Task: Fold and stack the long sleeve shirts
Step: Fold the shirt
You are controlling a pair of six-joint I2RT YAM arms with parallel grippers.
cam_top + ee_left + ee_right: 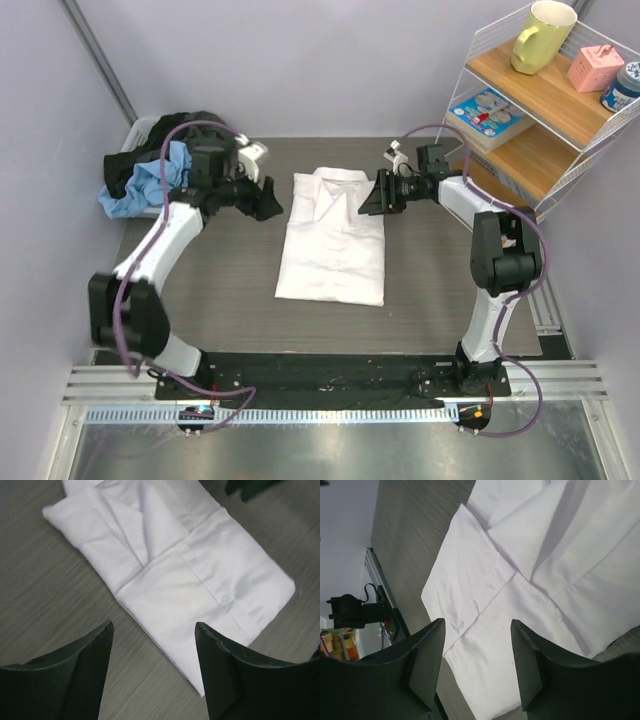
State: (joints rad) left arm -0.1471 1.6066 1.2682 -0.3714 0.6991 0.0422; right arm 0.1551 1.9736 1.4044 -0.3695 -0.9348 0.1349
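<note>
**Folded white shirt lies flat between two open grippers**

Top view: the white shirt point(332, 235) lies folded into a neat rectangle at the middle of the grey table point(230, 280), collar at the far end. The left gripper point(268, 200) and right gripper point(372, 195) flank its far half, both released. A heap of dark and blue clothes point(150, 172) sits far left, and a wooden shelf point(540, 120) far right.

Left wrist: the jaws stand apart and hold nothing, with the shirt beyond them.

Right wrist: the jaws are parted and empty above the shirt's edge.
</note>
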